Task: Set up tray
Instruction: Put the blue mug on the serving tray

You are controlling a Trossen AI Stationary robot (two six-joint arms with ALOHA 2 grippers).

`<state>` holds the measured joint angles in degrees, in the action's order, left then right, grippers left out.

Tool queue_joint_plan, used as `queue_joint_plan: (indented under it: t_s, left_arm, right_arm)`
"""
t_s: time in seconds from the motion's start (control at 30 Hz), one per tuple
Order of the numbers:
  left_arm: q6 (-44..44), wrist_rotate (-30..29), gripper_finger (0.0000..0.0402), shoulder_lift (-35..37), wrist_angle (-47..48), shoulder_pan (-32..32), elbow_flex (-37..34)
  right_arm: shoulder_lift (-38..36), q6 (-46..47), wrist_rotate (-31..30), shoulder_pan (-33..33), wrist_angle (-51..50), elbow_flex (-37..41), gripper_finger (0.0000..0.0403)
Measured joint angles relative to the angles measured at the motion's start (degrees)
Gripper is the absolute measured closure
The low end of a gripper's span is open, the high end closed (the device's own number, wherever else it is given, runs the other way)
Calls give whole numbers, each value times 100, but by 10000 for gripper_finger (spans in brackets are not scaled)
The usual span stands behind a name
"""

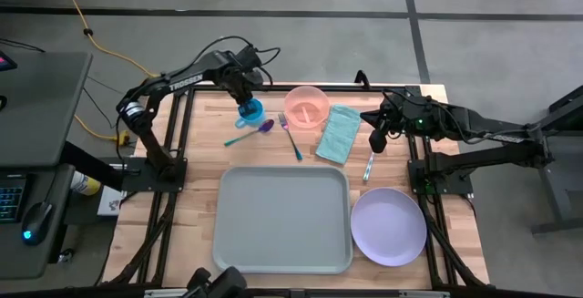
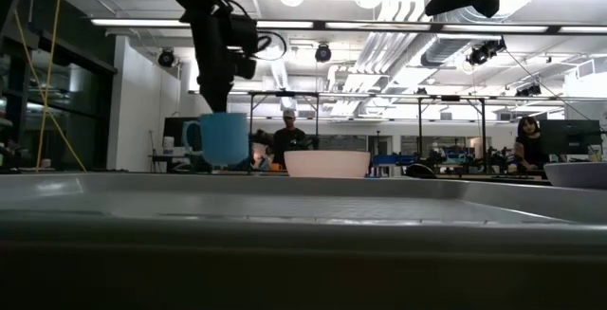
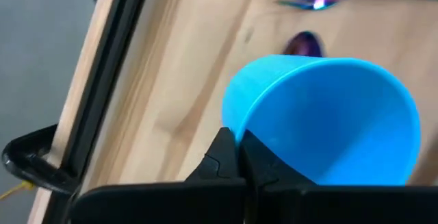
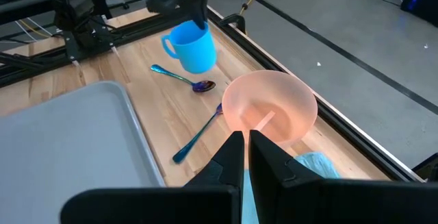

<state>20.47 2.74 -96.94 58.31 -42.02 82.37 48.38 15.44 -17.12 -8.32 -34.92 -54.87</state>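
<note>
I have the left gripper (image 1: pixel 248 103) closed on the blue cup's (image 1: pixel 250 112) rim, beyond the tray (image 1: pixel 283 218), which lies bare on the counter (image 1: pixel 202 152); right gripper (image 1: pixel 376 139), fingers shut and empty, waits beyond the tray's right corner. Everything remains unloaded.
</note>
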Motion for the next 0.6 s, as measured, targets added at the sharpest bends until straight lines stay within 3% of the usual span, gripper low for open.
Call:
queue_joint_plan:
  t_s: [0.2,0.37,0.6]
  left_arm:
    - [49,1321,387,268,-21,17,0]
    - [-56,2065,387,303,-256,313,0]
    - [-424,2243,387,303,-460,1092,2]
  right_arm:
    - [0,-2,0,0,0,0,402]
    - [0,-2,0,0,0,-1,402]
    - [0,-45,-2,-2,-2,0,402]
